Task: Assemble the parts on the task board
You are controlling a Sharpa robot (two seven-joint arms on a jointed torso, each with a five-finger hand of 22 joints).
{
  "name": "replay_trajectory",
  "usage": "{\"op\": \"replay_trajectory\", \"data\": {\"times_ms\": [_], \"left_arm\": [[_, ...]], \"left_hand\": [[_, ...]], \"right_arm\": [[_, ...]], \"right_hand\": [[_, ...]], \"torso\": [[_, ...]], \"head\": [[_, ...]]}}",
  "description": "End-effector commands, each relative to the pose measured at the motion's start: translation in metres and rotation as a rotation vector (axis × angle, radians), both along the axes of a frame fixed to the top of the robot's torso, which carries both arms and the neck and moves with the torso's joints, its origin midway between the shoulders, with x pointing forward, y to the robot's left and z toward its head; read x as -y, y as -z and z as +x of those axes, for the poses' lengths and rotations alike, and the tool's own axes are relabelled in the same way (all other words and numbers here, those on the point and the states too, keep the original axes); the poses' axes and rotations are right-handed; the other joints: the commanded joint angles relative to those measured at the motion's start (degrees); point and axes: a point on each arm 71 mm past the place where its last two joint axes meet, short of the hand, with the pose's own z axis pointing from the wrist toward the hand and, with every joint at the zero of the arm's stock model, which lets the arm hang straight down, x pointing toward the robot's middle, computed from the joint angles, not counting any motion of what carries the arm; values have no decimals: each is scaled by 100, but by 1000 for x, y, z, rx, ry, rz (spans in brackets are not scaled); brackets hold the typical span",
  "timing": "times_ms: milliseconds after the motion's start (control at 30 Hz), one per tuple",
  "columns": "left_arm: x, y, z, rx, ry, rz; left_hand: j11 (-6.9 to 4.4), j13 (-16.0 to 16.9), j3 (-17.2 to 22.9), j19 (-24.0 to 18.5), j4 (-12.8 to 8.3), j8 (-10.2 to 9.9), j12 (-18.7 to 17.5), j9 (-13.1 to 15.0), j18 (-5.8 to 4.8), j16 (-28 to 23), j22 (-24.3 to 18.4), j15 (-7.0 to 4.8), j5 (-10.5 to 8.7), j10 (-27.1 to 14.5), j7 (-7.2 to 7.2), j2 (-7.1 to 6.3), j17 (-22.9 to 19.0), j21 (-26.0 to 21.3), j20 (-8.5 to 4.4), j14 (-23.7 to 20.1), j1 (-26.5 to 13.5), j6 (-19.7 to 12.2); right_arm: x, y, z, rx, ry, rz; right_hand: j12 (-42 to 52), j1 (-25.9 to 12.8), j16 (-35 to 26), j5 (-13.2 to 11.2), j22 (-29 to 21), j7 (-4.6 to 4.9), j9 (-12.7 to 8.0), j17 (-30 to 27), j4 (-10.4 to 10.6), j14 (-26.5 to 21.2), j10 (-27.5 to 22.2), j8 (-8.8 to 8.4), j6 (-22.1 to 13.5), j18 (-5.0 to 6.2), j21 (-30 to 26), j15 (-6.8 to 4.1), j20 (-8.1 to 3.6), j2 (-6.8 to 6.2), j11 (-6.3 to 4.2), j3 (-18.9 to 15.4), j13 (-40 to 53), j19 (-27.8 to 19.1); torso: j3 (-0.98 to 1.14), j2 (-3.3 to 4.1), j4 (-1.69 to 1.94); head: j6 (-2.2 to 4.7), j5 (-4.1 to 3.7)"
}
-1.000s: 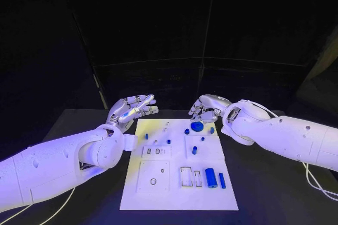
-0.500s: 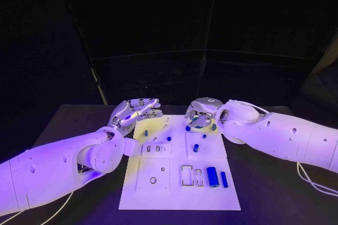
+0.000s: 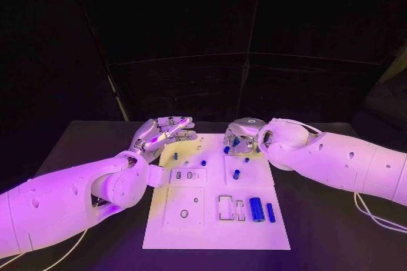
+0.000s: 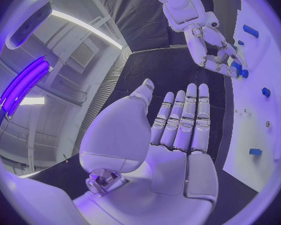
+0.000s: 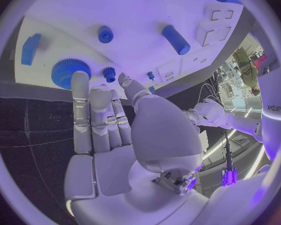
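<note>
The right hand (image 5: 106,130) hangs over the far end of the board (image 3: 212,236), fingers bent and holding nothing; a gear (image 5: 70,72) and a small knob (image 5: 109,74) lie just past its fingertips. The left hand (image 3: 161,134) is open and empty, off the board's far corner. Risk: those fingertips could nudge the knob aside or foul the gear, since the two sit close together.

Your left robot hand (image 3: 163,133) is hovering with palm sideways, fingers straight, apart and holding nothing. Your right robot hand (image 3: 241,136) is reaching down from its bent wrist, fingers curled side by side, gripping nothing.
</note>
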Motion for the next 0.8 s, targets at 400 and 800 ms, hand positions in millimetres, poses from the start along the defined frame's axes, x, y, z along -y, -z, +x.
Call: {"op": "replay_trajectory", "data": {"times_ms": [400,800], "left_arm": [[2,-2,-1,8,19,-2],[3,-3,-1,7,24,-2]], "left_hand": [[12,-6,-6,49,-43,-4,-28,-11,30,18,8,12,21,40,26,59,-11,27,-1,41,-4,44],[14,-8,-10,55,-50,-9,-34,-15,29,14,8,13,21,40,31,57,-13,29,-2,40,-2,42]], "right_arm": [[-4,0,4,5,7,-34],[-6,3,9,-11,13,-52]], "right_hand": [[-2,38,616,-28,641,8,9,567,152,142,-37,-14,-17,-110,538,38,32,-57,24,160,2,196],[17,49,933,-42,971,21,17,851,286,145,65,6,72,-151,814,39,39,12,17,366,8,262]], "torso": [[1,39,3],[-3,76,12]], "head": [[-14,27],[-23,13]]}}
